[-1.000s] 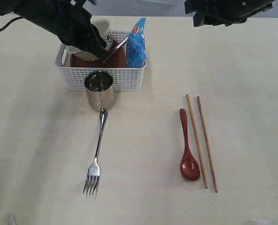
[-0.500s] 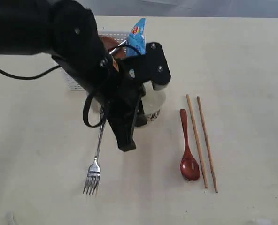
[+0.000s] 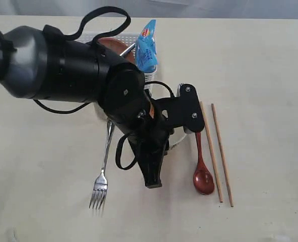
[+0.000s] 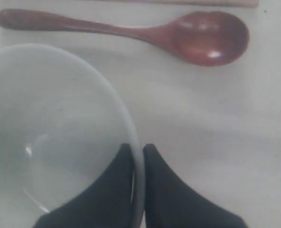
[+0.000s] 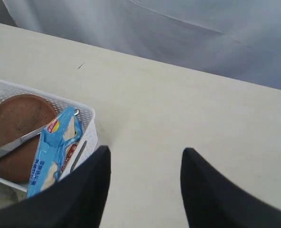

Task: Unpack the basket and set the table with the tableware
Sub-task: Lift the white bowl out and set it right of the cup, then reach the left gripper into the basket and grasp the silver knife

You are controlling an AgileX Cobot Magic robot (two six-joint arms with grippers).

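Where left tool (image 4: 137, 148) pinches rim, arm (image 3: 88, 75) mostly hides bowl (image 4: 60, 118).

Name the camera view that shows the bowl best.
The left wrist view: the bowl fills much of it, rim pinched by the left gripper. The exterior view shows only a pale sliver behind the left arm; the right wrist view shows none of it.
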